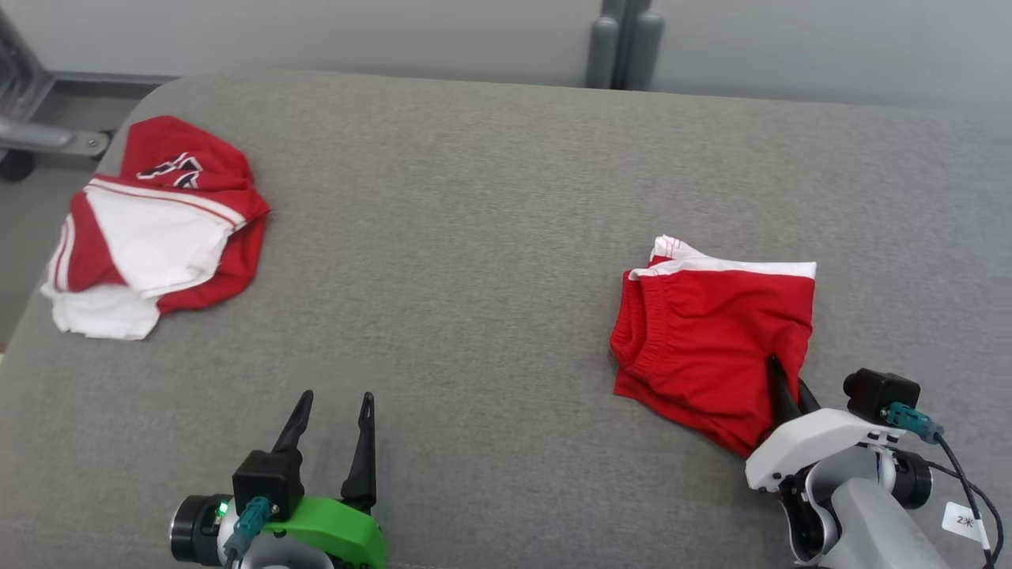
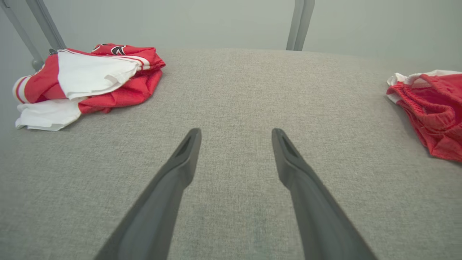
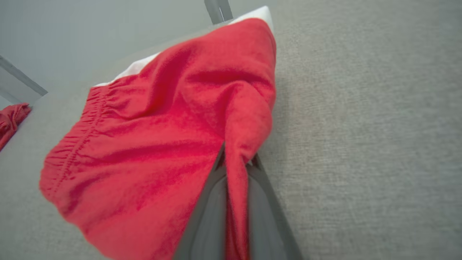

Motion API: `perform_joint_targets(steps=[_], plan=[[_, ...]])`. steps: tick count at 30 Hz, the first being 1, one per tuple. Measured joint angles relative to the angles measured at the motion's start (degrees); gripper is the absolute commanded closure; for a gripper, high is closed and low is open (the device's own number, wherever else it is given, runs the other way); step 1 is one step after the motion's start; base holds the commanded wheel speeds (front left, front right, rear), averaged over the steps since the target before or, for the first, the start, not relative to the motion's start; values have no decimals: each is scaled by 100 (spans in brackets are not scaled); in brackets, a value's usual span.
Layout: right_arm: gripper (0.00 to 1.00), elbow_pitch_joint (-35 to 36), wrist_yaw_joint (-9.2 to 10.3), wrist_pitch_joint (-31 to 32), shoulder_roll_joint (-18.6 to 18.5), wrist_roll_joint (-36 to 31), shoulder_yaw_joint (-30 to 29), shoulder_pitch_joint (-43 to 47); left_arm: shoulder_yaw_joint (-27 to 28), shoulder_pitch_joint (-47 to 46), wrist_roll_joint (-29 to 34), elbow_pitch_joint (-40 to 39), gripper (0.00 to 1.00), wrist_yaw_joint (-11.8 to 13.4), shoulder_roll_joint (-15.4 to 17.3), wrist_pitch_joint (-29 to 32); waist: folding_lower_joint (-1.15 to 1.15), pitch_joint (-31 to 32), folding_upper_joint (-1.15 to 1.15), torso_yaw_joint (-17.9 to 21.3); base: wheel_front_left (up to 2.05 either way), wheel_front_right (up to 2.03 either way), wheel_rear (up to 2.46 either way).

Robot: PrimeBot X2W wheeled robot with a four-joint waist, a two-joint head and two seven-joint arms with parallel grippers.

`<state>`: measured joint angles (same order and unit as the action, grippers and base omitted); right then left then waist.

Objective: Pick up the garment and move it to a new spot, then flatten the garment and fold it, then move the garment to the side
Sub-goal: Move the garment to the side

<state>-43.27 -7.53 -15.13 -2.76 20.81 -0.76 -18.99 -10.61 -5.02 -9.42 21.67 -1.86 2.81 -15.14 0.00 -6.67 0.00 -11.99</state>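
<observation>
red shorts (image 1: pixel 711 332) pinched in right claw (image 1: pixel 779 379), grey cushion (image 1: pixel 474 237)

The shorts (image 1: pixel 711 340) lie on the right half of the cushion (image 1: pixel 474 237), toward its front. The shirt (image 1: pixel 158 229) lies at the far left corner, well apart from the shorts. The left gripper (image 1: pixel 337 395) sits at the front left over bare cushion, touching neither garment. The right gripper (image 1: pixel 783 375) is at the front right, at the shorts' near right corner, with a fold of the cloth between its fingers. A post (image 1: pixel 621 43) stands behind the cushion, and a metal frame (image 1: pixel 47 138) is beyond the shirt, off the left corner.
</observation>
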Motion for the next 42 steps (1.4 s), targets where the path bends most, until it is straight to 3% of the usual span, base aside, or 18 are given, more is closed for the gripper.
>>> perform_joint_targets(steps=[14, 20, 26, 30, 42], plan=[[100, 485, 1, 0, -14, 439, 754, -154, -145, -605, 263, -274, 0, -179, -4, 0, 0, -157, 0, 2004, 0, 0, 0], [100, 615, 1, 0, -15, 346, 859, -505, -223, -972, 472, -403, 0, -290, -12, 0, 0, -594, 0, 2469, 0, 0, 0], [100, 626, 0, 0, -38, -212, 866, -1241, -221, -1259, 719, -494, 0, -375, 46, 0, 0, -1172, 0, 2632, 0, 0, 0], [100, 403, 0, 0, -293, -478, 636, -1853, -208, -1418, 821, -626, 0, -403, 164, 1, 0, -1600, 0, 2582, 0, 0, 0], [100, -736, -1, 0, -1328, -1491, -937, -2941, -167, -1626, 906, -1001, 0, -392, 323, -5, 0, -2525, 0, 2055, 0, 0, 0]])
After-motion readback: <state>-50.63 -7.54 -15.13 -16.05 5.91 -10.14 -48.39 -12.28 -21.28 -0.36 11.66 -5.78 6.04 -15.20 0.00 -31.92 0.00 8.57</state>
